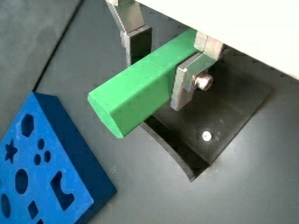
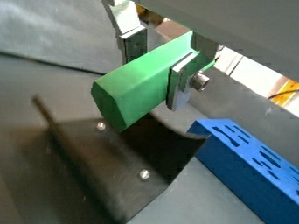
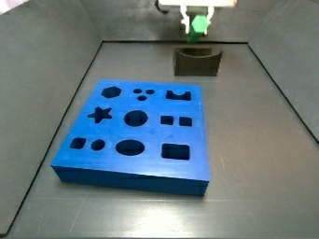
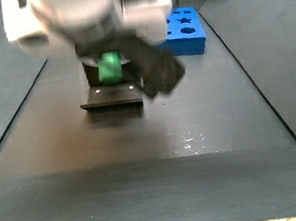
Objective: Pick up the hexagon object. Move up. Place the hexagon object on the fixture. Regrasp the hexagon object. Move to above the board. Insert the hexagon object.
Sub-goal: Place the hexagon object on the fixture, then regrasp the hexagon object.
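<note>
We found the gripper [image 1: 165,61] pinching the hexagon object [image 1: 140,90] across its flat sides, hanging just above the fixture [image 3: 197,62] at the far end of the enclosure. We judged the step to be the placing: the green prism needed lowering straight down with its long axis lined up with the notch (the fit looked loose), the fingers parting only once it sat. The board [image 3: 140,126] lay well apart on the dark matte floor, and plain grey walls closed in both sides.
</note>
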